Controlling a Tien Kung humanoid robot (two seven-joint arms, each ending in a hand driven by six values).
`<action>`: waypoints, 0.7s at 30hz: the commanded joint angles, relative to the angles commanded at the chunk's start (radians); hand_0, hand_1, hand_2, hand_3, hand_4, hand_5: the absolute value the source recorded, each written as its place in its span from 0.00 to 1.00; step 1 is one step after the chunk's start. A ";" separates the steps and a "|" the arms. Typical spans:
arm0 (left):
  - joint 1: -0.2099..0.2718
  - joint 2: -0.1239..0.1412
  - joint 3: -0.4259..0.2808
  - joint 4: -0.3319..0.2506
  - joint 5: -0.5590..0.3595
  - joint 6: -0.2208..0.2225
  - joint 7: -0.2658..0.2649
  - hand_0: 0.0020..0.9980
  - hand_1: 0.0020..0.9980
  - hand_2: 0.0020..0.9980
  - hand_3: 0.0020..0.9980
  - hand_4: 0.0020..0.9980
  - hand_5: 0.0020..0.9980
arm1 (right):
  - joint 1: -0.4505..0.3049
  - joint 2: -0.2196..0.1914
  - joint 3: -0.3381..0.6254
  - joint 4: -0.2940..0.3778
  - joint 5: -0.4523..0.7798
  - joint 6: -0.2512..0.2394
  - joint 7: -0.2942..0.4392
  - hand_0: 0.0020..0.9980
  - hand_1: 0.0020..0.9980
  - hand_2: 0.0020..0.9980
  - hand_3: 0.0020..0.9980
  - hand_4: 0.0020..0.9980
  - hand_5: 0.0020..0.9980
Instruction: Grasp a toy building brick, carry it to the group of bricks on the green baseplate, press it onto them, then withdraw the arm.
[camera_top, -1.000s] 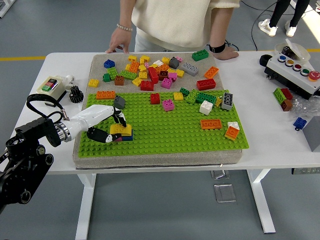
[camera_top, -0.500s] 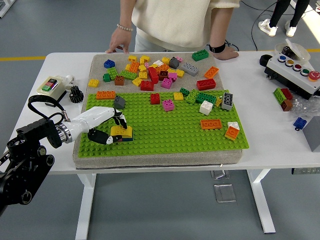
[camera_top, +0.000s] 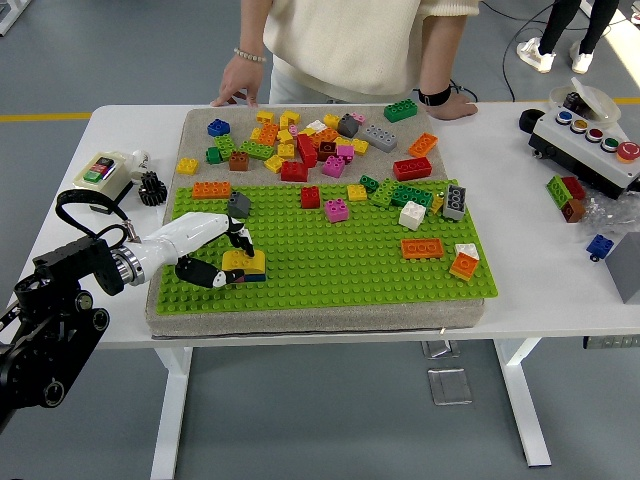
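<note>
**One brick under the left hand**

One yellow brick (camera_top: 243, 262) is sitting on a blue brick (camera_top: 250, 276) at the baseplate's (camera_top: 330, 260) near-left corner. The left hand (camera_top: 212, 252) is clamping it, fingers (camera_top: 240, 238) curling over its top, thumb low at its left side. Whether the studs are fully seated is hard to tell. A person's hands (camera_top: 237, 80) are resting on the worktop's (camera_top: 540, 250) far edge.
</note>
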 joint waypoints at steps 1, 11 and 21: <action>0.000 0.000 0.000 0.000 0.000 0.000 0.000 0.75 0.64 0.58 0.56 0.70 0.00 | 0.000 0.000 0.000 0.000 0.000 0.000 0.000 0.73 0.66 0.71 0.59 0.92 0.50; -0.004 -0.001 -0.004 0.002 0.003 -0.007 -0.003 0.75 0.64 0.58 0.56 0.72 0.00 | 0.001 -0.001 0.001 0.000 -0.001 0.002 -0.001 0.73 0.66 0.71 0.59 0.92 0.50; -0.004 -0.002 -0.007 0.001 0.006 -0.014 -0.006 0.77 0.66 0.58 0.56 0.75 0.02 | 0.002 -0.002 0.003 0.000 -0.002 0.002 -0.002 0.73 0.66 0.71 0.59 0.92 0.50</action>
